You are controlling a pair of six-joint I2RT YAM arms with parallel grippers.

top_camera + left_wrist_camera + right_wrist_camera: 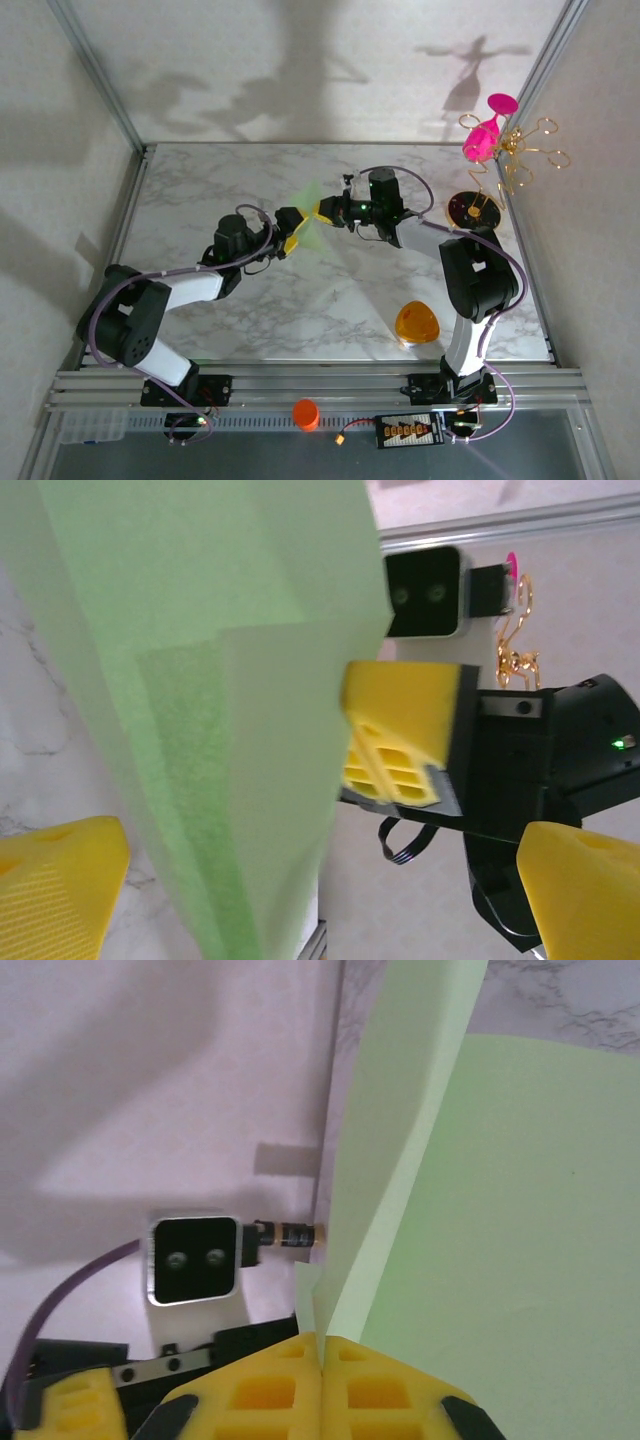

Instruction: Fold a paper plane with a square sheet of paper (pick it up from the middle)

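Down by the near rail a small orange cap [306, 413] is sitting on the frame. A little farther in, an orange rounded-triangle object [417, 323] is lying on the marble table [200, 190], in front of the right arm's base.

Beyond that, the two arms are meeting above the middle of the table. The left gripper [298, 236] is standing spread wide. In its wrist view its yellow fingers [55, 890] are sitting well apart, with the green paper [220, 680] hanging in the gap between them and not gripped by either.

The right gripper [325, 209] is pressing its jaws together on the paper's edge. In its own wrist view the yellow pads [320, 1390] are meeting on the folded layers, and the paper [500, 1210] is rising away from them.

From above, the paper [309, 197] is showing lifted off the table, fanning out between the two grippers.

At the far right a pink glass [490, 130] is hanging on a gold wire stand [520, 160].
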